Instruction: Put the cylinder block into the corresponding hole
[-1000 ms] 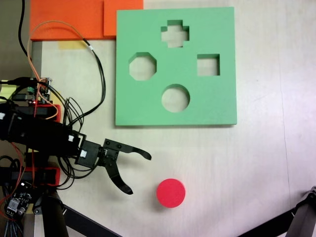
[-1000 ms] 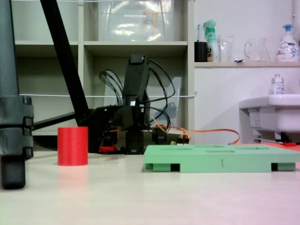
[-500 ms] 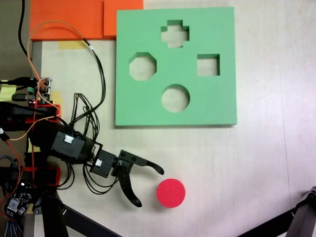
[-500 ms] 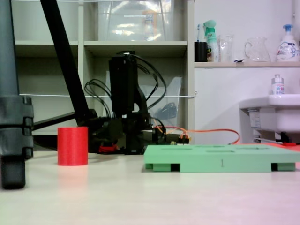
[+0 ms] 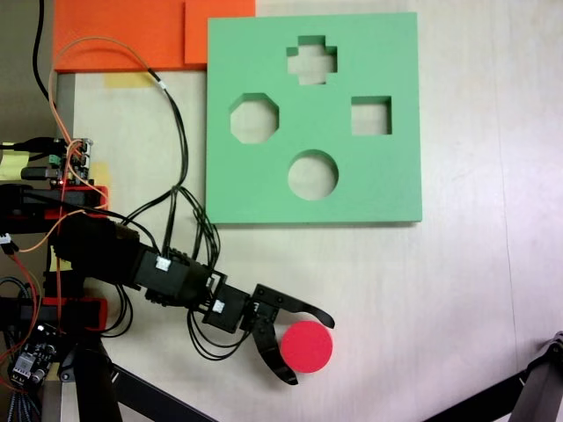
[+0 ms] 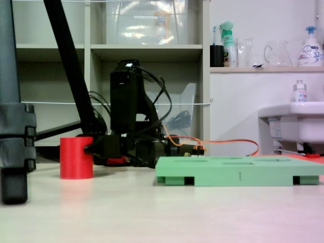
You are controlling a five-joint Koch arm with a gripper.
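- On the pale surface (image 5: 457, 290), below the square green foam board (image 5: 387, 185), we see the short red foam cylinder block (image 5: 307, 346) standing upright.
- Our black tool (image 5: 310, 350) is partly open, jaws flanking the block without clamping it.
- Well apart, the board's circular cut-out (image 5: 313, 174) sits open.

cylinder block (image 5: 307, 346) between hand (image 5: 308, 348) jaws | below board (image 5: 255, 189) | circular hole (image 5: 313, 175) above block
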